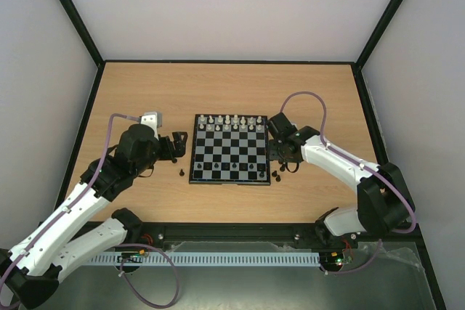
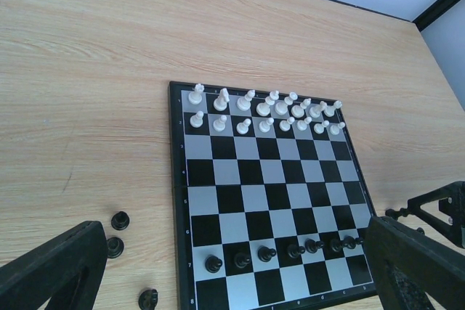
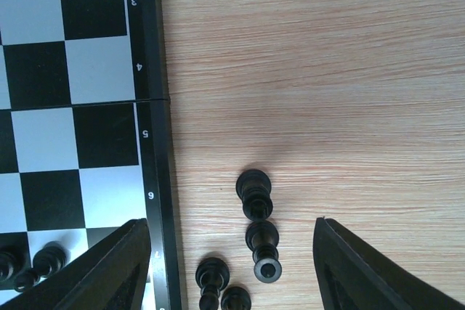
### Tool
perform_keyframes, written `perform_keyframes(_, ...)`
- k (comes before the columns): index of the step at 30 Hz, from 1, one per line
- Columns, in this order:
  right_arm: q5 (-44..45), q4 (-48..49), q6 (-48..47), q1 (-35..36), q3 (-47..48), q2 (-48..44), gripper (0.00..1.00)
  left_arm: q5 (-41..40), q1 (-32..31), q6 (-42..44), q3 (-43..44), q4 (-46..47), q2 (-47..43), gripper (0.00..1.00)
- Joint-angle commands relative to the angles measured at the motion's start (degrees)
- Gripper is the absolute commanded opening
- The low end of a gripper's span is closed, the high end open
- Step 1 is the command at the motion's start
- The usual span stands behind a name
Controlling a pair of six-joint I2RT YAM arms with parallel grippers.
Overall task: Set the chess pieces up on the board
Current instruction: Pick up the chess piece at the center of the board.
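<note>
Right pincer (image 1: pixel 282 156) hangs just off the chessboard's (image 1: pixel 193 159) right edge in the top view, over a small scatter of loose black pieces (image 1: pixel 280 170). The left pincer (image 1: pixel 178 144) sits at the opposite edge, with one stray piece (image 1: pixel 182 173) near it. White pieces (image 1: pixel 231 121) fill the two far rows.

From the left wrist, that pincer's jaws are spread wide with nothing between them. A row of black pawns (image 2: pixel 290 250) stands one row in from the near edge, and three more black figures (image 2: pixel 120 220) rest on the wood left of the board.

From the right wrist, the jaws stand apart and empty, straddling two upright black pieces: the upper one (image 3: pixel 254 194) and the lower one (image 3: pixel 263 252). They stand one behind the other on the table just beside the board's border. Their row runs parallel to that border, so crosswise to the line on which the jaws close. The right arm is plainly the nearer, and a straight descent should bracket either piece.
</note>
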Motion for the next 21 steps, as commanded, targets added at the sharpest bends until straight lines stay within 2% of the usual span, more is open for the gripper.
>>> perform_keyframes(1,-0.90,0.28,-0.13,-0.41,-1.24,-0.61,0.63,-0.63,0.33,0.54,-0.92,0.36,-0.71,0.99)
perform_keyframes(8,-1.89,0.83,-0.87,-0.41,-1.06,-1.83,0.72,-0.49,0.62,0.96,-1.00,1.34,0.75,0.99)
perform_keyframes(14,-2.15,0.92,-1.08,-0.41,-1.18,-4.32,1.00,-0.46,0.70,0.72,-1.87,1.94,0.27,1.00)
perform_keyframes(21,-2.13,0.25,-0.44,-0.40,-0.59,-5.07,0.99,-0.43,0.70,0.63,-1.74,1.59,-0.15,1.00)
